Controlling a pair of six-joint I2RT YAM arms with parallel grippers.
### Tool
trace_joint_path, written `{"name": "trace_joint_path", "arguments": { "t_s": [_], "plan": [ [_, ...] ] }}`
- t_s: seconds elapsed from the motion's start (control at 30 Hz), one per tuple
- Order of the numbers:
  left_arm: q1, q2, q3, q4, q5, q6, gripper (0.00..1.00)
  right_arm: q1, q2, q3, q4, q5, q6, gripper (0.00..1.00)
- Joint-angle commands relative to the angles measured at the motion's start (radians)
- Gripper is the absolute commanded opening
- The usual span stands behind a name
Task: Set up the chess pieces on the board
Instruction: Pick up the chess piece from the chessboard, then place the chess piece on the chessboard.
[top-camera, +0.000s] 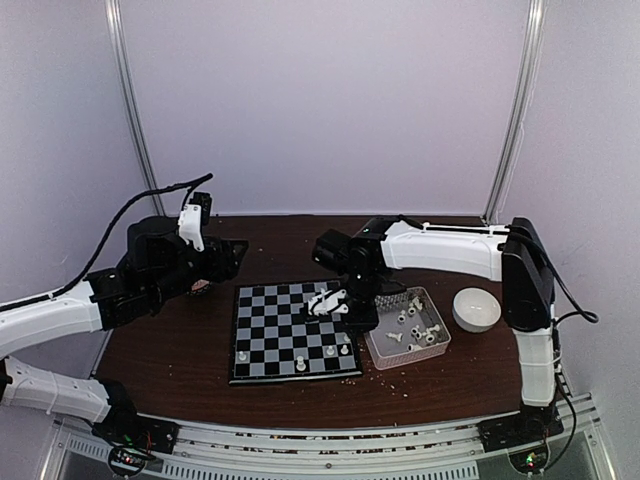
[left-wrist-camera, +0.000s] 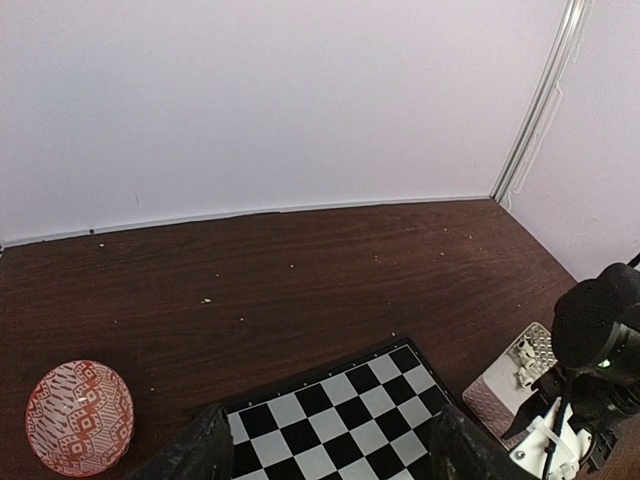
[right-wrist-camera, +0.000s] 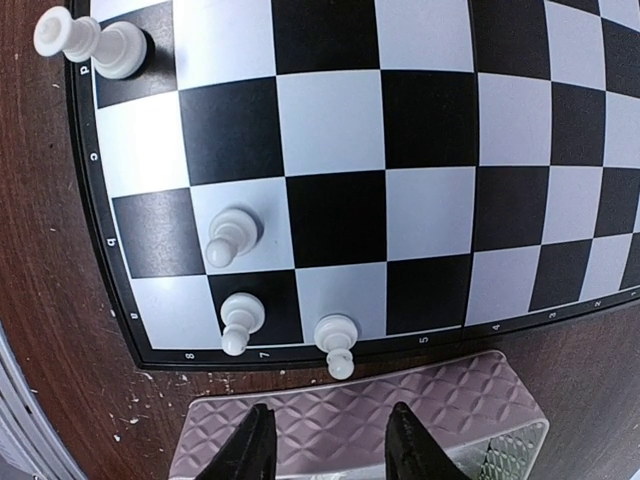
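Currently five chess pieces (right-wrist-camera: 230, 240) on board (right-wrist-camera: 430, 120); left pincer (left-wrist-camera: 330, 450) spread wide, empty; right pincer (right-wrist-camera: 327, 425) parted, empty.

You have soft, even light and faint shadows; the right wrist view bows the board (right-wrist-camera: 430, 120) at its edges, and the overhead view looks slightly soft.

Board (top-camera: 285, 320) middle and far rows bare: free passage. Five chess pieces (right-wrist-camera: 233, 238) along its near edge, three bunched by near-right corner. Right gripper (right-wrist-camera: 328, 445), jaws apart, hangs over right edge. Tray (top-camera: 418, 353) just beside that edge, gap seemingly slim. Tabletop (left-wrist-camera: 330, 270) far strip open; red bowl (left-wrist-camera: 78, 417) near left edge.
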Motion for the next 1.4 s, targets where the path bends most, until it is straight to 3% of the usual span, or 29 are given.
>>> {"name": "trace_joint_path", "arguments": {
  "t_s": [0.0,0.57,0.87,1.37],
  "plan": [
    [0.007,-0.017,-0.016,0.039,-0.009,-0.01,0.69,0.006,0.03,0.023,-0.014,-0.007,0.005,0.37],
    [0.008,-0.021,-0.022,0.041,0.008,-0.014,0.69,0.004,0.092,0.071,-0.006,-0.01,0.024,0.23],
    [0.008,-0.021,-0.025,0.041,0.014,-0.012,0.69,0.004,0.108,0.105,-0.043,-0.016,0.023,0.02],
    [0.008,-0.123,-0.042,0.021,-0.096,-0.013,0.69,0.085,0.166,0.391,-0.157,-0.019,0.025,0.02]
  ]
}}
